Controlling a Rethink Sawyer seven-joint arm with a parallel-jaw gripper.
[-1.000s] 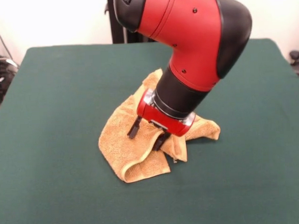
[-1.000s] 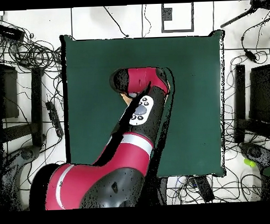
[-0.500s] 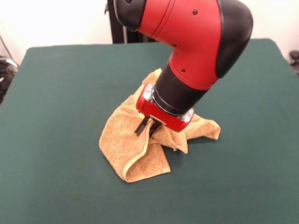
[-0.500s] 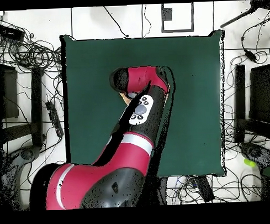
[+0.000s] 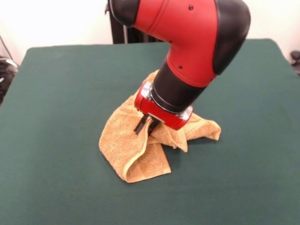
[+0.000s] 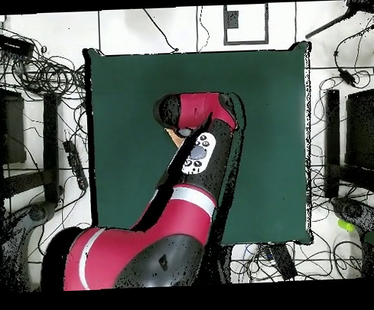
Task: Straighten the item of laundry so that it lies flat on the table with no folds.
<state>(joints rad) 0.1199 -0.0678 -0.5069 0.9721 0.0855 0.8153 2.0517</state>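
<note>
While bunched near the middle of the green surface [image 5: 51, 96], towel [image 5: 129, 148] runs long from near-left fold to far-right corner. Arm [image 5: 187, 47] slanted down over it, pincer [image 5: 146, 126] pinched shut on a raised ridge of cloth. Open felt all around.

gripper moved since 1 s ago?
Yes. In the front view the gripper has closed on a fold of the towel and lifted slightly, away from the near hem, which stays put on the table.

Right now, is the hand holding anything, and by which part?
Yes: the hand is shut on the towel, pinching a raised fold near its middle.
</note>
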